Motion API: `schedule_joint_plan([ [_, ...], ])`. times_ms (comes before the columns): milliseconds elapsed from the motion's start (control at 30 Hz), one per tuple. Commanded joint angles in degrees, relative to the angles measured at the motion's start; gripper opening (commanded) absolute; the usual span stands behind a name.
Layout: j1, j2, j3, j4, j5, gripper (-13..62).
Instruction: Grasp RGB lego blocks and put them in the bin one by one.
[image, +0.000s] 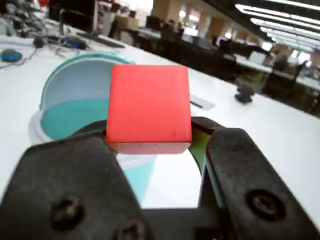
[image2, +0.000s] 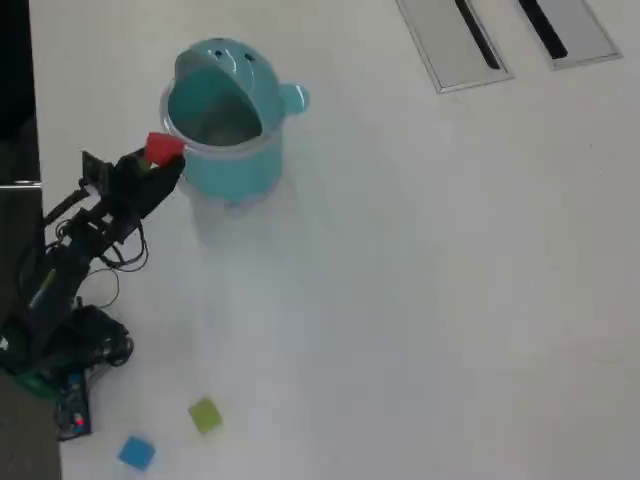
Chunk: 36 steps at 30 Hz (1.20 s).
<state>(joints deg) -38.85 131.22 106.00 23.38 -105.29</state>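
My gripper (image: 150, 142) is shut on the red lego block (image: 149, 107), which fills the middle of the wrist view. In the overhead view the gripper (image2: 163, 160) holds the red block (image2: 164, 148) right at the left rim of the teal bin (image2: 225, 160), whose domed lid is flipped back so the mouth stands open. In the wrist view the bin (image: 67, 112) lies just behind and left of the block. The yellowish-green block (image2: 205, 414) and the blue block (image2: 136, 452) lie on the table at the bottom left of the overhead view, far from the gripper.
The arm's base (image2: 60, 350) with its cables sits at the left table edge. Two grey slotted panels (image2: 460, 45) are set in the table at the top right. The wrist view shows desks and clutter in the far background.
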Motion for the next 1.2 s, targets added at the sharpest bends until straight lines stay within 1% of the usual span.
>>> schedule_joint_plan([
  [0,-4.66,3.34,-5.01,-1.67,-3.87,9.9],
  [167,-10.63,0.35,-5.19,-3.43,-3.96,9.9],
  [400,-10.28,-3.69,-7.12,-6.59,-4.13,9.9],
  [433,-10.72,-13.18,-15.21,-7.82,-4.39,10.0],
  [600,-12.66,-19.34,-19.78,-8.88,-4.57,10.0],
  [667,-12.66,-26.28,-21.09,-15.82,-4.66,10.1],
  [933,-12.74,-34.89,-25.93,-18.98,-4.66,10.5],
  [1100,-12.22,-37.62,-26.10,-21.80,-4.66,10.6],
  [1167,-11.60,-39.11,-27.42,-21.80,-4.48,14.9],
])
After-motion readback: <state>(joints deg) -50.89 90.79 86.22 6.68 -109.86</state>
